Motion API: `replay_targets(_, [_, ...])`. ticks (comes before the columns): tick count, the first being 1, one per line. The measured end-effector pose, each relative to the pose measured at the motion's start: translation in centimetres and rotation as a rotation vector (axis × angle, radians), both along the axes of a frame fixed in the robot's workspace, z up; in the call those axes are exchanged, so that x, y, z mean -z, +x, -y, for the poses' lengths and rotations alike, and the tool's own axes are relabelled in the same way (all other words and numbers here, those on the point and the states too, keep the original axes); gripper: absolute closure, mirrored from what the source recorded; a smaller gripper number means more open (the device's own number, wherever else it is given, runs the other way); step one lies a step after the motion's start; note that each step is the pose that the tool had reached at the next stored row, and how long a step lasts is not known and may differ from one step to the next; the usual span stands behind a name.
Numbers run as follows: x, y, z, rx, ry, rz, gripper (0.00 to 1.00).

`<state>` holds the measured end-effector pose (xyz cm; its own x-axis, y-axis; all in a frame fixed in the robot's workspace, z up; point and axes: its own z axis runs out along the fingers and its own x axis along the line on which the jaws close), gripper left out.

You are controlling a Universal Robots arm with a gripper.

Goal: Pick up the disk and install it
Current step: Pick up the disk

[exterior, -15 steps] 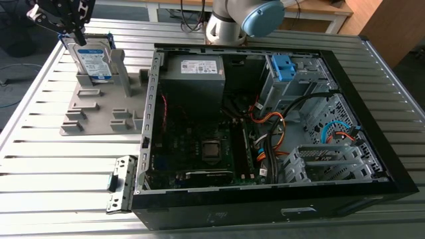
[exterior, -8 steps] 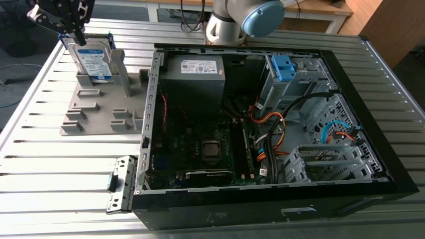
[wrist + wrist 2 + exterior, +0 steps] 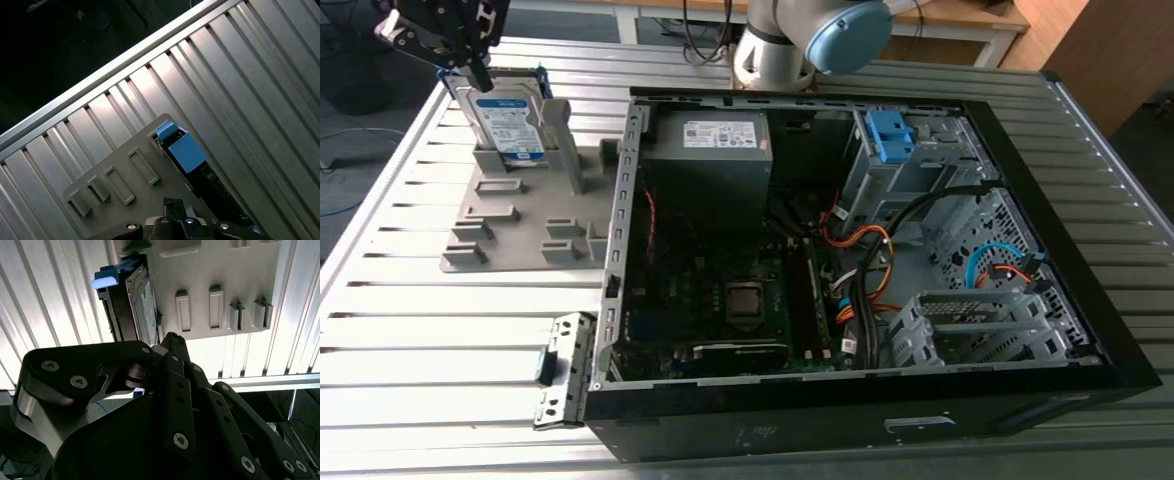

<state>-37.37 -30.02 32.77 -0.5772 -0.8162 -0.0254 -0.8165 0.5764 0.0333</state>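
Disk [image 3: 507, 125]: stands upright on edge in a slot of the grey holder [image 3: 507, 225], blue carrier frame along its sides; in the second wrist view [image 3: 144, 305] it is seen edge-on.
Pincer [image 3: 470, 72]: directly above the disk, at its top edge; in the second wrist view [image 3: 155, 345] it sits right at the drive's near end.
Grip: shut on nothing, not clamped on the disk.
Holder: rests on the ribbed metal table [image 3: 440, 330].
Computer case [image 3: 854, 425]: lies open, just beside the holder on the exterior view's right.
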Motion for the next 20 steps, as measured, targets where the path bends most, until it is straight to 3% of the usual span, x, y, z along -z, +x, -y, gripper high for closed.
replay_targets(20, [0.0, 0.0, 0.0, -0.072, -0.0005, -0.0001, 0.89])
